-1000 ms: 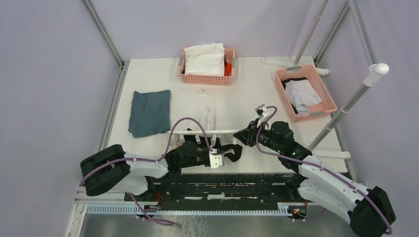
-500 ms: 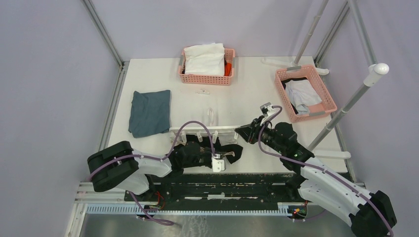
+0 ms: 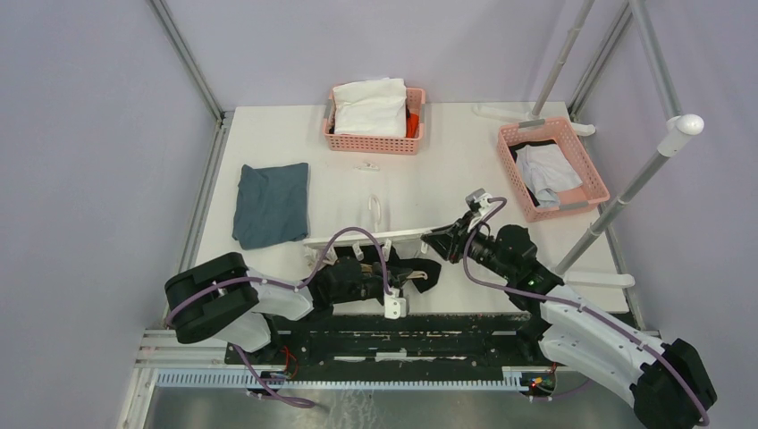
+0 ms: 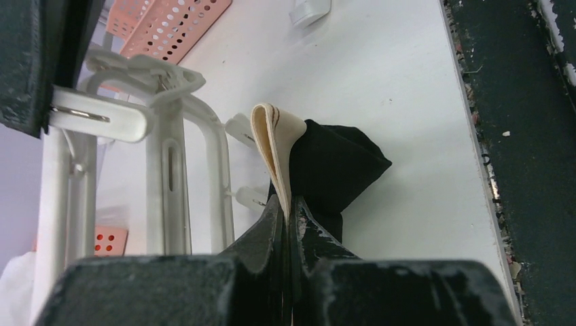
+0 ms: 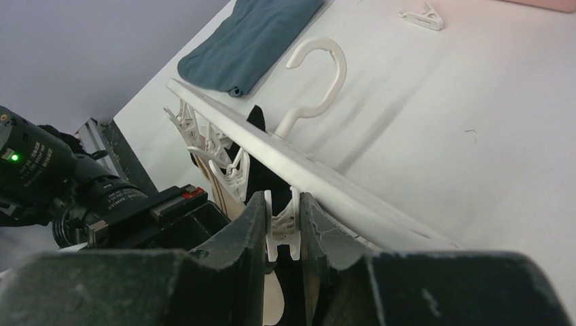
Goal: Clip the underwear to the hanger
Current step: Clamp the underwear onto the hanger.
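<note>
Beside hanger (image 3: 366,238), left gripper (image 3: 412,279) low, horizontal

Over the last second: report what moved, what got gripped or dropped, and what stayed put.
The left arm turned its gripper slightly, nearly in place, jaws staying shut on the underwear waistband. The right arm nudged the hanger so its right end tilted away. Nothing taken or released. Right jaws stay on a clip; blue-grey cloth and pink baskets unmoved.
</note>
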`<move>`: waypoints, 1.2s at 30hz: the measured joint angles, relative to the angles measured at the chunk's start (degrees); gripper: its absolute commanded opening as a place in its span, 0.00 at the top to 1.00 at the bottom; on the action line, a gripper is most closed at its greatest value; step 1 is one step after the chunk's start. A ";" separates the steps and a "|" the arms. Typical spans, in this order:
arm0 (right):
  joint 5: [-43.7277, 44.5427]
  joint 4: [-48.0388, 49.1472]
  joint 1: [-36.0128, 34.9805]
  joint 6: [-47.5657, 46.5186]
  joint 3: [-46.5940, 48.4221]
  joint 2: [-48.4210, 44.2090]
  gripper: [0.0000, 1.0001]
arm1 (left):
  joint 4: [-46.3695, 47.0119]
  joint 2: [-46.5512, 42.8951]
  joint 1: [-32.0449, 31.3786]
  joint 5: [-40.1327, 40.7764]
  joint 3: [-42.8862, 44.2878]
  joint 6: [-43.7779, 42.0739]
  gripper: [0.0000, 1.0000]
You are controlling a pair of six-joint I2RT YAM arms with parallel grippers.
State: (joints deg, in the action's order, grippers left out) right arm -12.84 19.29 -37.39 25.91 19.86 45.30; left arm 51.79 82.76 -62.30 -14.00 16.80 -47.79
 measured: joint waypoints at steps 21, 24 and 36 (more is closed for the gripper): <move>-15.67 1.79 0.00 -4.17 0.09 7.32 1.00 | -5.84 -1.29 0.26 -2.73 3.50 -0.20 0.97; -16.28 0.66 0.00 -4.13 0.70 7.30 1.00 | -6.43 -1.73 0.26 -2.73 3.78 0.68 0.97; -17.18 -2.45 -0.13 -3.15 2.51 7.28 1.00 | -10.73 -2.91 0.63 -2.67 5.25 3.48 0.97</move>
State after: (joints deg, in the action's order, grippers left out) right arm -30.02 16.84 -37.52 22.76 22.37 52.58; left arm 41.06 79.85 -61.67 -16.67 22.04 -44.31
